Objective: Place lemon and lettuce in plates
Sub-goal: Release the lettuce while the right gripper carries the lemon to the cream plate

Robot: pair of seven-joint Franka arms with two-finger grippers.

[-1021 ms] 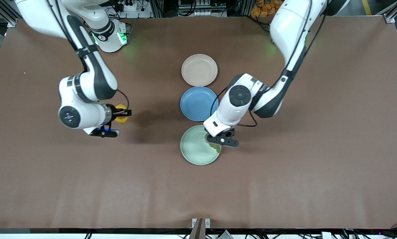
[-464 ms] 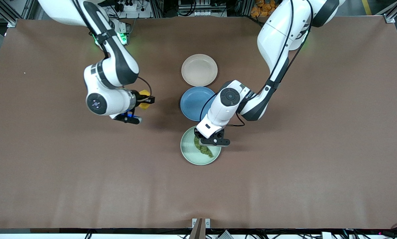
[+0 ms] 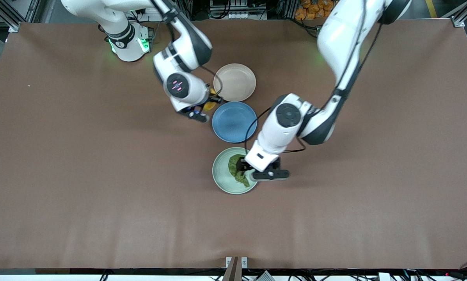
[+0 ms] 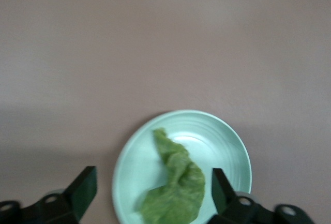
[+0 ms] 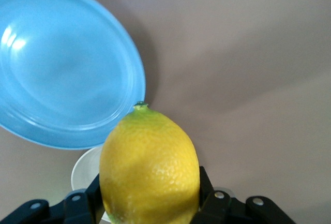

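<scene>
The lettuce (image 3: 235, 170) lies in the pale mint green plate (image 3: 219, 177), the plate nearest the front camera. My left gripper (image 3: 242, 168) hangs open just above that plate, at the edge toward the left arm's end of the table. In the left wrist view the leaf (image 4: 176, 182) lies loose on the plate (image 4: 232, 141) between the spread fingers of my left gripper (image 4: 152, 195). My right gripper (image 3: 210, 102) is shut on the lemon (image 3: 208, 105) and holds it above the table beside the beige-pink plate (image 3: 235, 82). The lemon (image 5: 150, 167) fills my right gripper (image 5: 150, 193) in the right wrist view.
A blue plate (image 3: 233, 121) sits between the beige-pink and mint plates, and shows close by in the right wrist view (image 5: 62, 69). The three plates form a row in the middle of the brown table (image 3: 81, 195).
My right arm has carried the lemon from the right arm's end of the table to beside the beige-pink and blue plates. My left gripper has let the lettuce go into the mint plate.
</scene>
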